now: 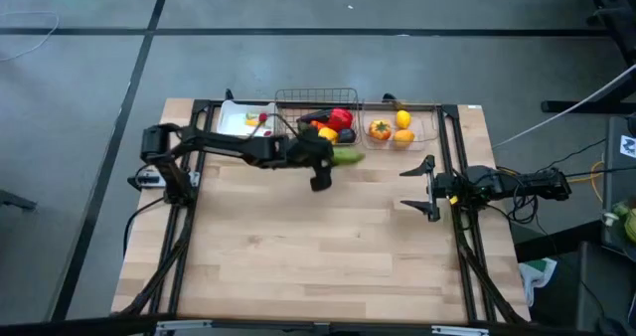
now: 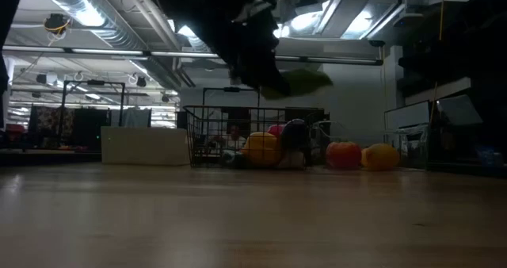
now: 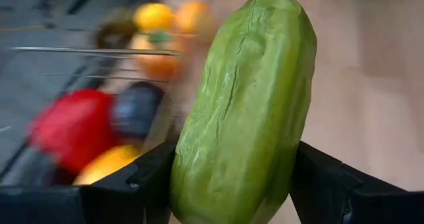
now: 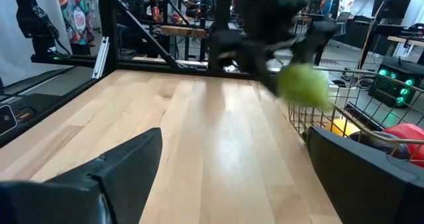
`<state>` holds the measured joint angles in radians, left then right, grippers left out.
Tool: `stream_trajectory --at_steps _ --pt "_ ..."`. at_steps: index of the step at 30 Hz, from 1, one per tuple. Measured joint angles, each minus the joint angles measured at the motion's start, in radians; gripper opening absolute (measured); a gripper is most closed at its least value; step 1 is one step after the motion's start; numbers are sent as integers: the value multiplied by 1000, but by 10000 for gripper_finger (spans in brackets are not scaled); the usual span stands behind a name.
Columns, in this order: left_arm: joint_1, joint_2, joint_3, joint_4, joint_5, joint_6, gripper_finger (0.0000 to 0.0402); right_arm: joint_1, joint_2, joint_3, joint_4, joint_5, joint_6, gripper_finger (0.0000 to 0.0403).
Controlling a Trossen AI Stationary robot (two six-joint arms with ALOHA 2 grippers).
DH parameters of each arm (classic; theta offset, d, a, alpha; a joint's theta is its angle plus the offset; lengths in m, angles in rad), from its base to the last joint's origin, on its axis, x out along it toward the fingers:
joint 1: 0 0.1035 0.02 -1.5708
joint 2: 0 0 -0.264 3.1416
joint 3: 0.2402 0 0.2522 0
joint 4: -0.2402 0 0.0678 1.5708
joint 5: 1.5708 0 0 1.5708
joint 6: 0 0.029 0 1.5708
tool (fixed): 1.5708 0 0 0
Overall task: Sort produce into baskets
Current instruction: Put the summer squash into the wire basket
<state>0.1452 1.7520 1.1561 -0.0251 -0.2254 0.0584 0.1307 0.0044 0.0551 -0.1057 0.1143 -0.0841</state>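
**Last piece nearly in**

The left gripper held the green cucumber clamped between its fingers, raised just beside the wire-mesh basket. Other produce already filled the baskets; the tabletop looked bare. The right gripper waited, fingers spread wide.

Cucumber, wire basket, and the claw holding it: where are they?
Cucumber [image 3: 245,111], left wrist view, middle of its green skin.
Wire basket [image 1: 316,93], high view, far rim.
Left gripper [image 1: 334,157], high view, between its fingertips.
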Motion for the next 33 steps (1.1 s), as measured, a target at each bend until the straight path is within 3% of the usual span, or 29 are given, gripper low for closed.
stream_trajectory --at_steps 9,20,33 --pt "125 -103 0 -82 -165 -80 237 0 0 0 0 0 0 372" --pt "317 -91 -6 -203 -169 -343 237 0 0 0 0 1 0 372" --pt "363 18 -6 -229 -69 -373 237 0 0 0 0 -1 0 372"
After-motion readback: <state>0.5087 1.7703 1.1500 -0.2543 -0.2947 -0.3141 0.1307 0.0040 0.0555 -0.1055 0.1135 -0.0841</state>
